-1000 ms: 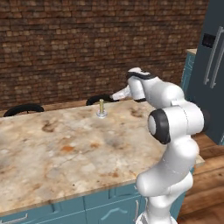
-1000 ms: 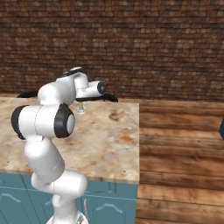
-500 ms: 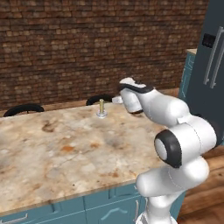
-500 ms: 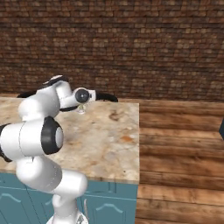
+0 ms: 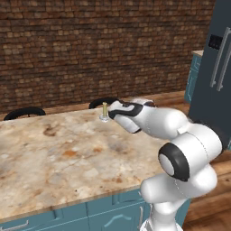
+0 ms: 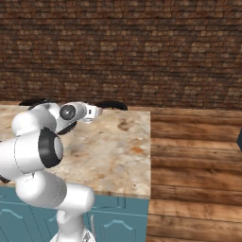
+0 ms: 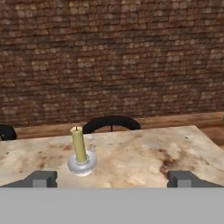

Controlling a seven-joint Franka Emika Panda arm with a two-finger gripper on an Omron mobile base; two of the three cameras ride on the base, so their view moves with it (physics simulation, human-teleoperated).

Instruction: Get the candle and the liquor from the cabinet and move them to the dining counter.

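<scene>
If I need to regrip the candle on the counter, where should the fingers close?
Probably on the upright yellow stick of the candle, above its saucer, coming level from the near side with the gripper open. The saucer looks too low and flat to pinch.

A dark brick wall (image 5: pixel 90 45) backs the kitchen; wooden plank floor (image 6: pixel 194 156) runs right, black stools (image 7: pixel 111 123) along the far side, a dark refrigerator (image 5: pixel 216 76) at right.

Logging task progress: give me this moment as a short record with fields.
candle: upright in its holder on the dining counter, near the far edge
pincer: open, empty, level with the counter, candle just ahead of the tips, apart from them
stools: black, behind the counter by the brick wall
</scene>
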